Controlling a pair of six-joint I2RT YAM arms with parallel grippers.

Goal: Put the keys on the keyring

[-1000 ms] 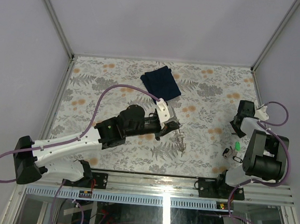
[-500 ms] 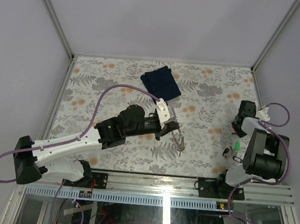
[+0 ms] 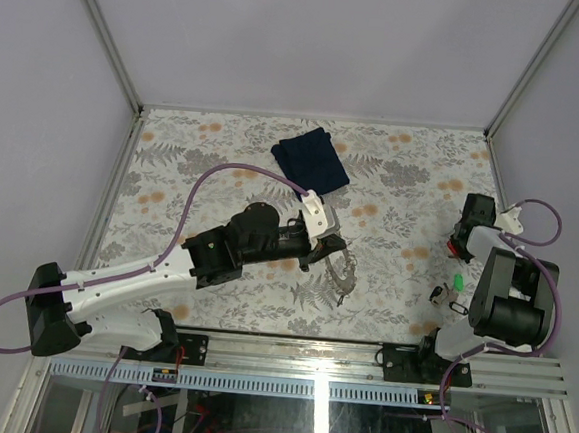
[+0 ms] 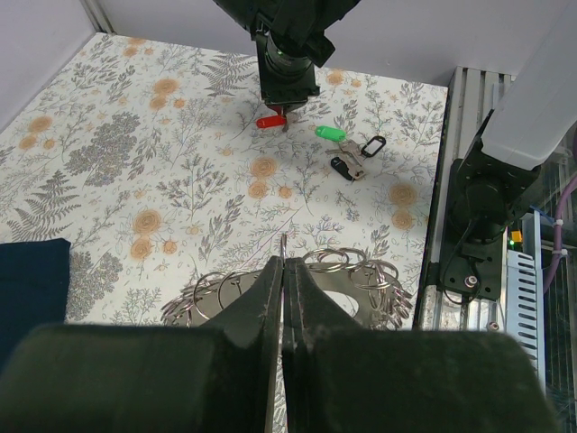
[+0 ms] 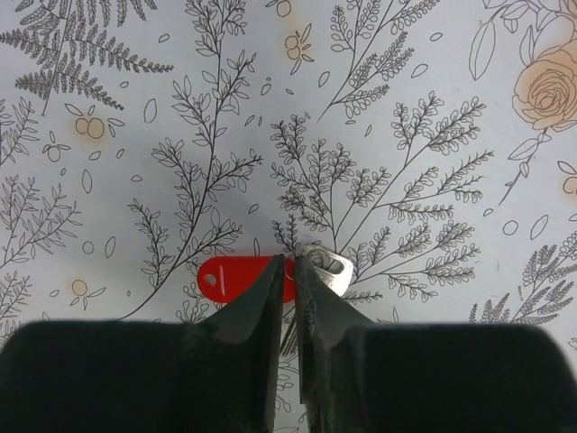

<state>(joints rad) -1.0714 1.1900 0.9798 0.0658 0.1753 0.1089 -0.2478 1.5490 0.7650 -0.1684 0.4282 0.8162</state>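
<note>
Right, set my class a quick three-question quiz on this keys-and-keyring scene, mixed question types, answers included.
1. True or false: the left gripper has its jaws shut on the keyring.
2. Which key does the right gripper hold? A green, B red, C black.
3. Fill in: the green key lies loose on the ____.
Key: 1 true; 2 B, the red key; 3 table.

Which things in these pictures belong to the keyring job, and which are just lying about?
Part of the job:
- silvery metal keyring, gripped in the left fingers
- red-headed key, pinched in the right fingers
- green-headed key
- black-headed key

Lying about:
- dark blue folded cloth
</note>
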